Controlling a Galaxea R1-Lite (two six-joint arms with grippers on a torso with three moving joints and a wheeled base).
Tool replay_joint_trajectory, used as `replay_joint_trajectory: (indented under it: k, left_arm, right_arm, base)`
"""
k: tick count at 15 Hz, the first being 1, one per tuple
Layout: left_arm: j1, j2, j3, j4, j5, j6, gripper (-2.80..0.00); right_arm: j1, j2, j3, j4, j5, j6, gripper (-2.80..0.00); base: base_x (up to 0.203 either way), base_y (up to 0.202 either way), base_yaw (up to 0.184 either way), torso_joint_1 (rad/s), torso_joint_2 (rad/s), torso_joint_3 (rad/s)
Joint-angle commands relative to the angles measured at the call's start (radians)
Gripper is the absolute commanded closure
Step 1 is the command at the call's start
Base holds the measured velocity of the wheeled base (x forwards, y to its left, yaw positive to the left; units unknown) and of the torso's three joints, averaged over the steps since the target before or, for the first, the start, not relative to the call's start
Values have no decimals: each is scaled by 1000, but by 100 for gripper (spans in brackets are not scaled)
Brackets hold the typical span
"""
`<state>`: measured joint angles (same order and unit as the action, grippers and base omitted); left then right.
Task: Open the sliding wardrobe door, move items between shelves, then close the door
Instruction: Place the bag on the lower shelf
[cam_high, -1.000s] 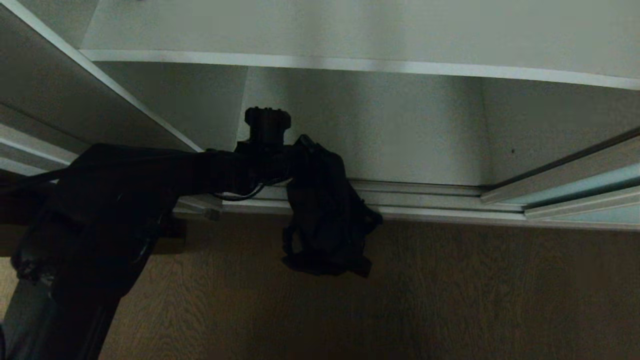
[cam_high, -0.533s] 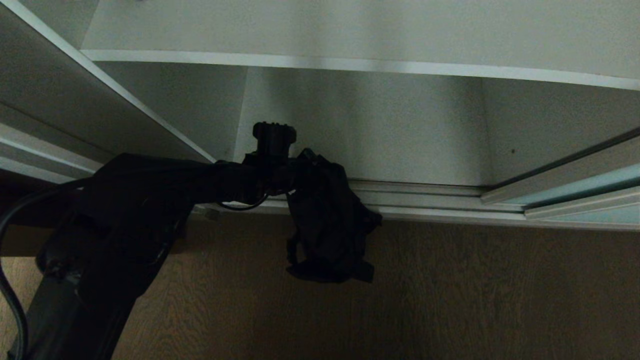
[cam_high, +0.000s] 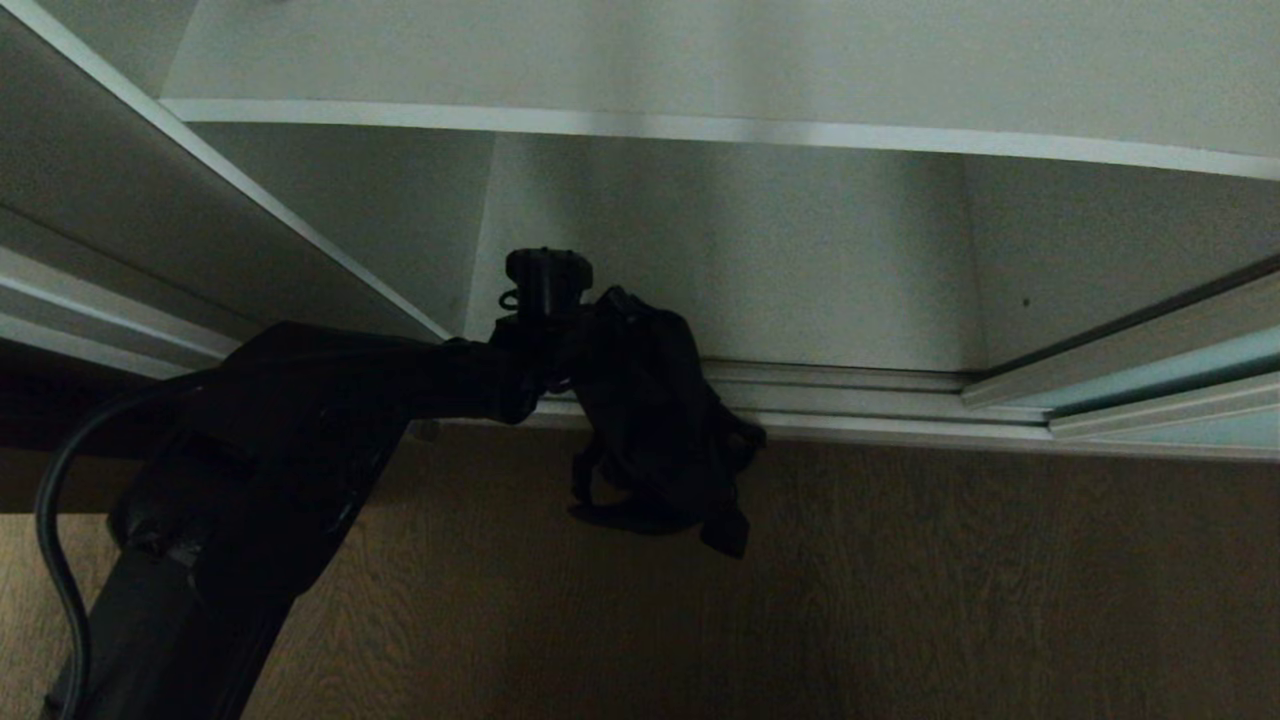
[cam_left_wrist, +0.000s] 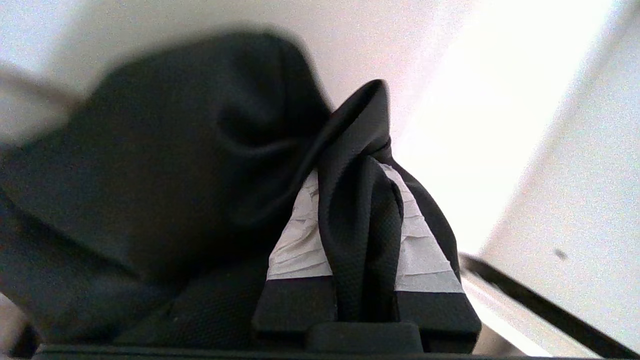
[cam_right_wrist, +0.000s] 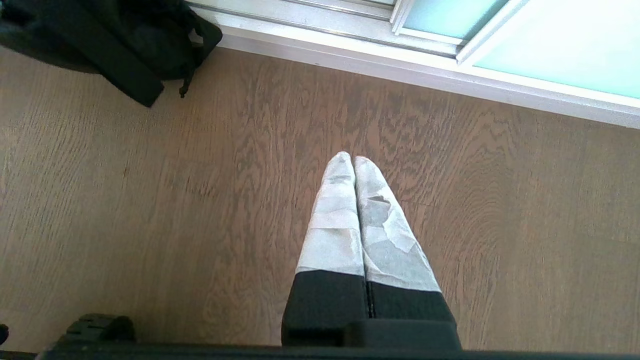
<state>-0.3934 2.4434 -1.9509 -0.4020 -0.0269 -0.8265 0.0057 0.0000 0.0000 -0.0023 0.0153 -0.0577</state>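
Since a second ago the left tool (cam_high: 585, 325) has edged right with the black pouch bag (cam_high: 655, 420), pinching its strap (cam_left_wrist: 362, 220); it hangs before the lower shelf (cam_high: 830, 290). Right tool (cam_right_wrist: 354, 165) hangs pressed together, empty, over the floor (cam_right_wrist: 500, 225).

pouch bag (cam_high: 655, 420): hangs from the left gripper (cam_high: 600, 345) — below it
shelf (cam_high: 700, 130): above, behind the gripper
floor track (cam_high: 850, 400): right — behind the bag

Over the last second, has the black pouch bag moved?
Yes. The black pouch bag, held by the left claw, shifted slightly right against the floor track.
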Motion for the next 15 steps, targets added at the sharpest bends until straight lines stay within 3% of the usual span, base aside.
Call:
replay_joint_trajectory:
  k: [1,15]
  left_arm:
    - [5,-7,0,-65,20,15,0]
    - [87,-37,-2,-161,43,101,0]
  right_arm:
    - [0,-3,0,-1,0,-1,0]
    - [0,-3,0,-1,0,-1,0]
  base:
    - [0,0,0,0,0,0]
    - [0,0,0,0,0,0]
